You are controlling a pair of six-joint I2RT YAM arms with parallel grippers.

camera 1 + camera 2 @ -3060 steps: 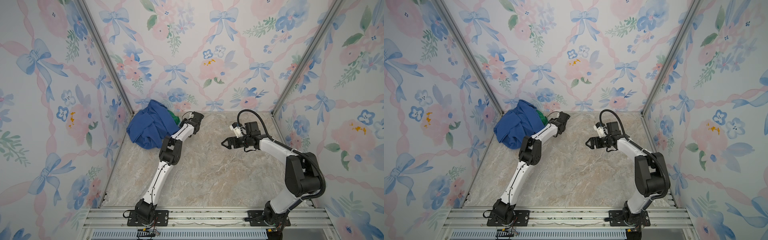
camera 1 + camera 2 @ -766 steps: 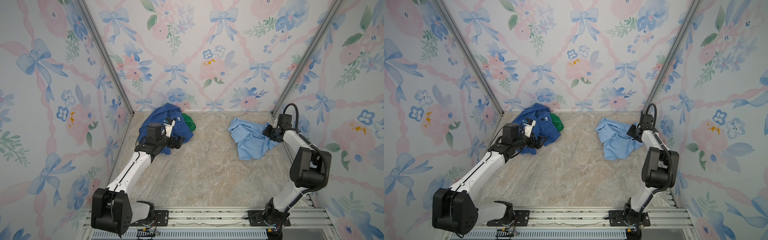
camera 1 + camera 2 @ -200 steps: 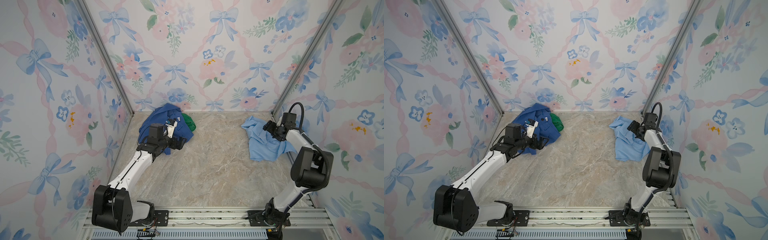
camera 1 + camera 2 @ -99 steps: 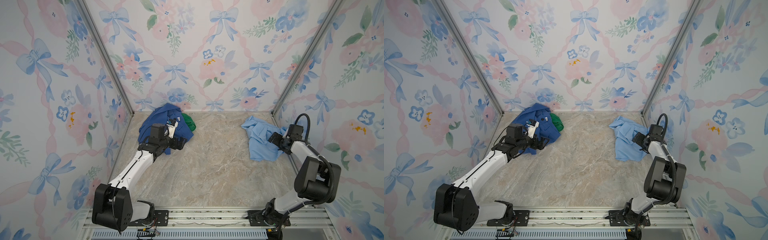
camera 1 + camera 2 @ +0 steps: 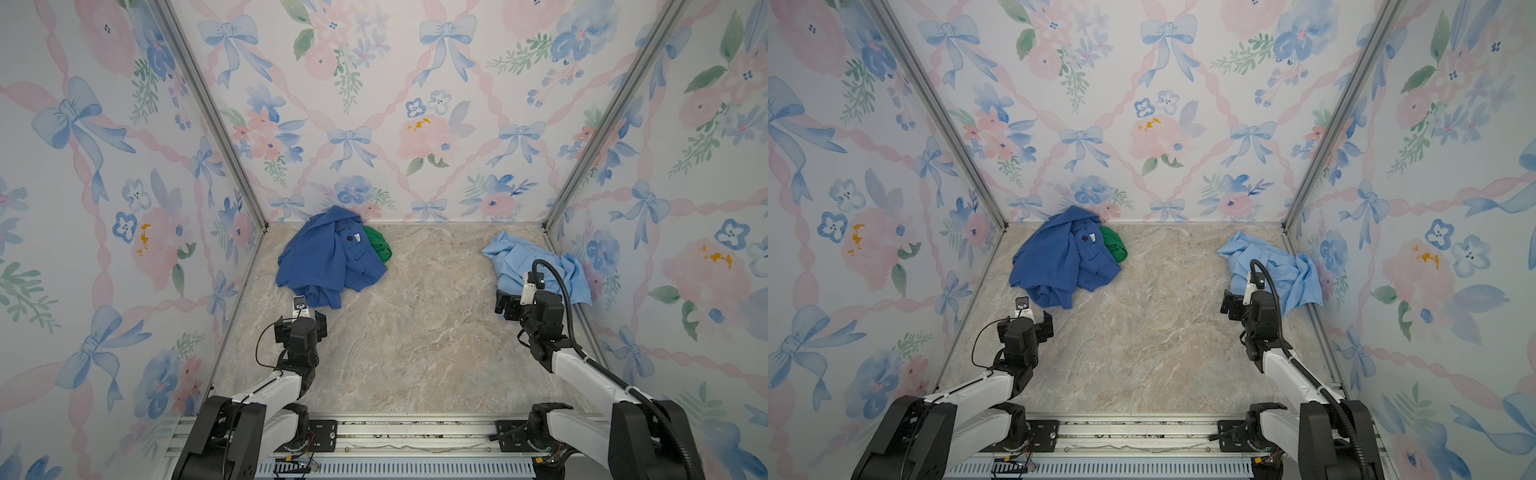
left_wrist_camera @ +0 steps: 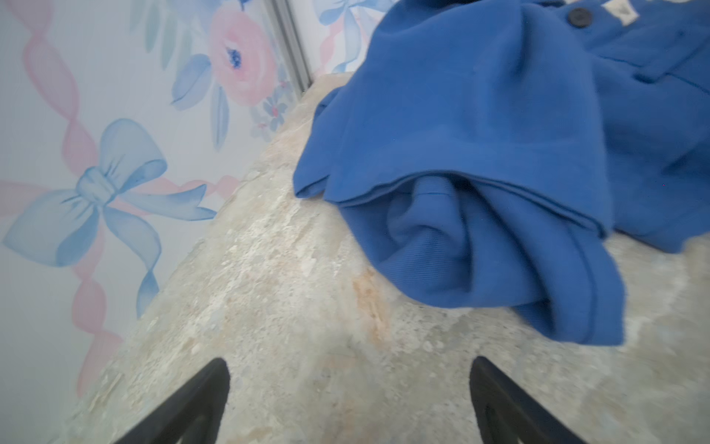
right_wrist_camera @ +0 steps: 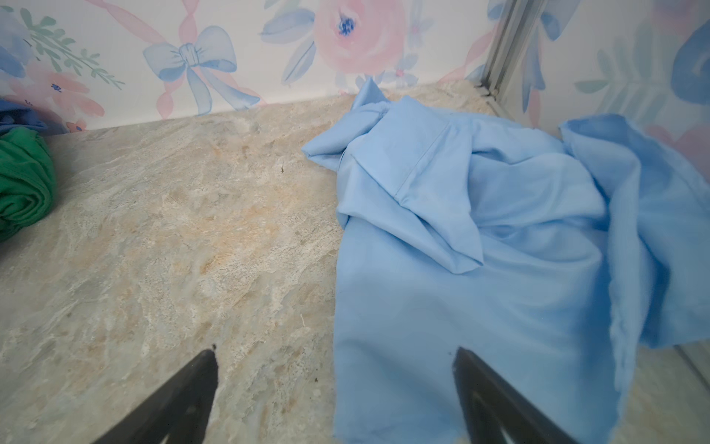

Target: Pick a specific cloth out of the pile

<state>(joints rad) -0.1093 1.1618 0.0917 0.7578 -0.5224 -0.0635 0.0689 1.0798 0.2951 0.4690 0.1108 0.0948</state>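
Left gripper [image 6: 347,369] and right gripper [image 7: 334,357] are both wide open and empty, and the cloth [image 5: 536,266] sits in the tabletop's far right corner, well clear of the pile [image 5: 328,262], though the right one could snag its near hem if it swings off.

Three garments are counted: one shirt [image 5: 519,257], one royal-blue garment [image 5: 324,262], one green cloth [image 5: 379,247]. One left end effector [image 6: 349,363] and one right end effector [image 7: 334,353] are counted.

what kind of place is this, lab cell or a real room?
Probably a staged robot test cell: floral wallpaper panels joined by aluminium posts, a marble-look tabletop, and the left arm and right arm mounted on a metal rail.
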